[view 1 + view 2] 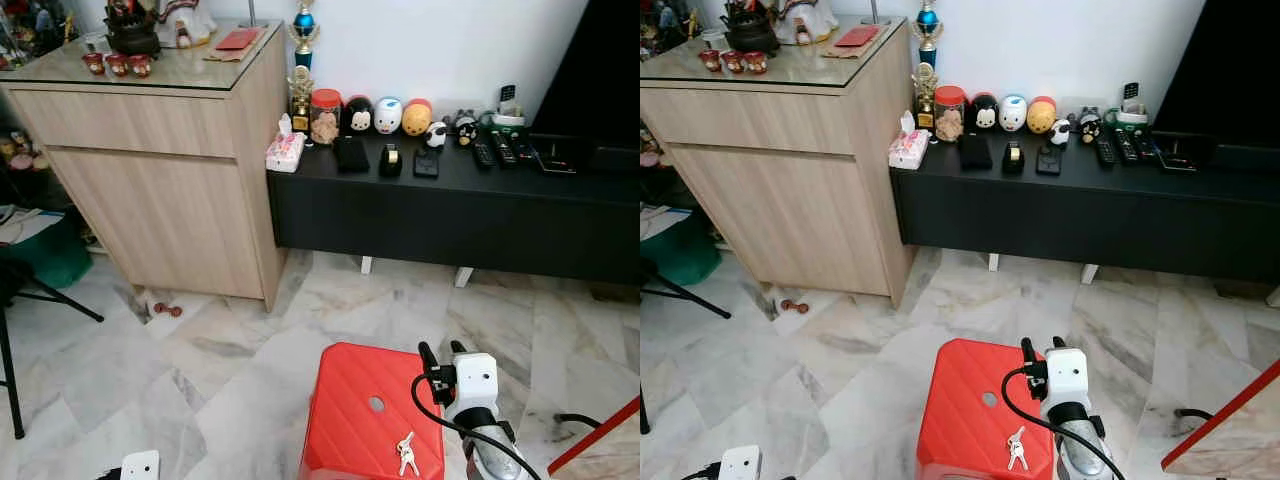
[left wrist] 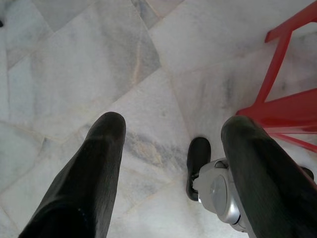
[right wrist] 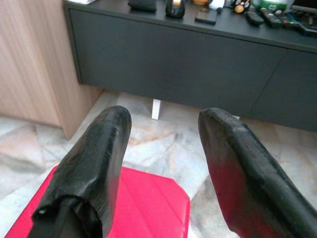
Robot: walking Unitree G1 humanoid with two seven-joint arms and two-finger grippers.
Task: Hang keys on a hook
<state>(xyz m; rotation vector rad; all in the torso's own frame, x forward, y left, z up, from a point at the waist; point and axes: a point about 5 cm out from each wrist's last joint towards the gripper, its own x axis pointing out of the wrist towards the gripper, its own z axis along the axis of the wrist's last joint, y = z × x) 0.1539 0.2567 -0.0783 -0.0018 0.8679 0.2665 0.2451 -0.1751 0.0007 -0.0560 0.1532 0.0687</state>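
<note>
My head pair looks forward and down from standing height: red stool (image 1: 372,410) close at 6 o'clock, black counter (image 1: 450,215) far at 12 o'clock. Both eyes share nearly everything. My left wrist camera faces down at a slant, near the marble floor (image 2: 99,59). My right wrist camera looks low and forward, sharing stool and counter.

A red plastic stool with a diamond-quilted top (image 1: 360,400) carries silver metal keys (image 1: 405,453). The glossy floor (image 1: 250,340) is white marble veined grey, the low table (image 1: 450,215) matt black, the tall cabinet (image 1: 170,190) pale woodgrain.
</note>
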